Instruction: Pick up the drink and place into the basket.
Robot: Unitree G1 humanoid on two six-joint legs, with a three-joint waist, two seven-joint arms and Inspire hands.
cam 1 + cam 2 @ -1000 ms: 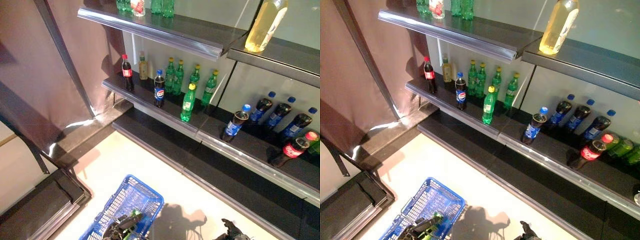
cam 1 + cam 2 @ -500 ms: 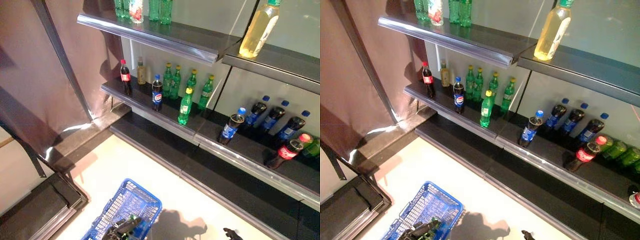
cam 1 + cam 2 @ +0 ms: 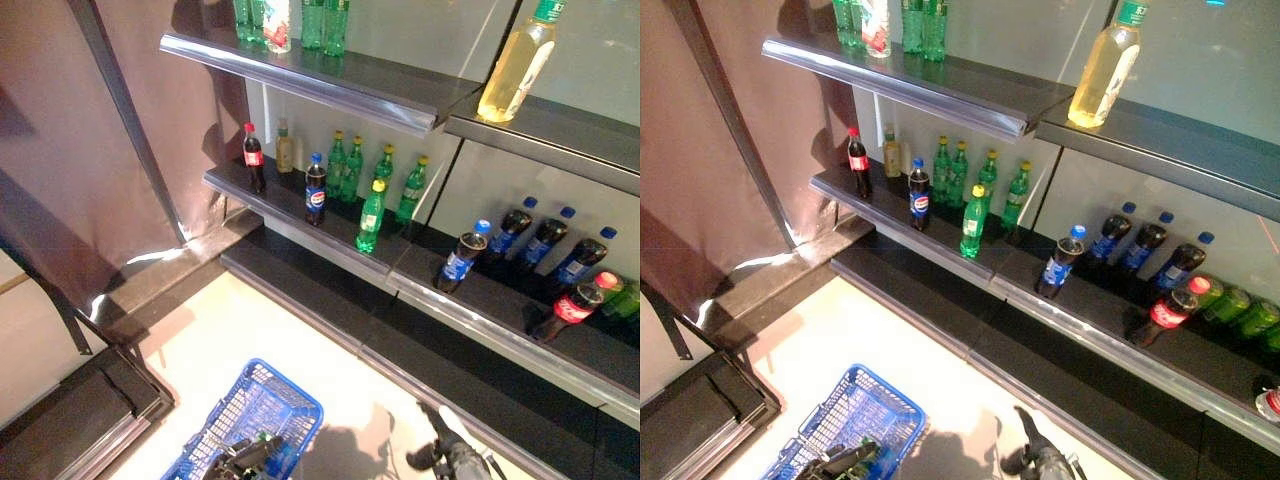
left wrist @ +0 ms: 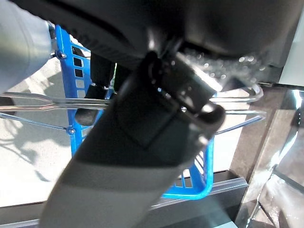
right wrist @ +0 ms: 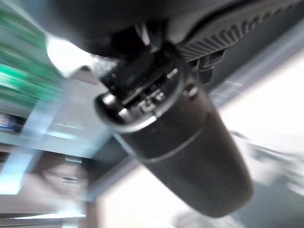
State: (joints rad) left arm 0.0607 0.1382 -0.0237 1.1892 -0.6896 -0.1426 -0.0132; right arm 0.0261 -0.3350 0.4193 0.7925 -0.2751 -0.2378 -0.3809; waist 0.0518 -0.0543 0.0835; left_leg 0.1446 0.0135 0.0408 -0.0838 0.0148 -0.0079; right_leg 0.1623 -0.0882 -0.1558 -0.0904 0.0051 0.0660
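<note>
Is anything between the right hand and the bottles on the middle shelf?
Nothing visible. The right hand is low over the floor, the bottles stand up on the shelf, and only open air and the lower ledge's edge lie between.

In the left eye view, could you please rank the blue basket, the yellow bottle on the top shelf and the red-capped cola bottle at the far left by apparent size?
1. blue basket, nearer the camera
2. yellow bottle
3. red-capped cola bottle
</note>
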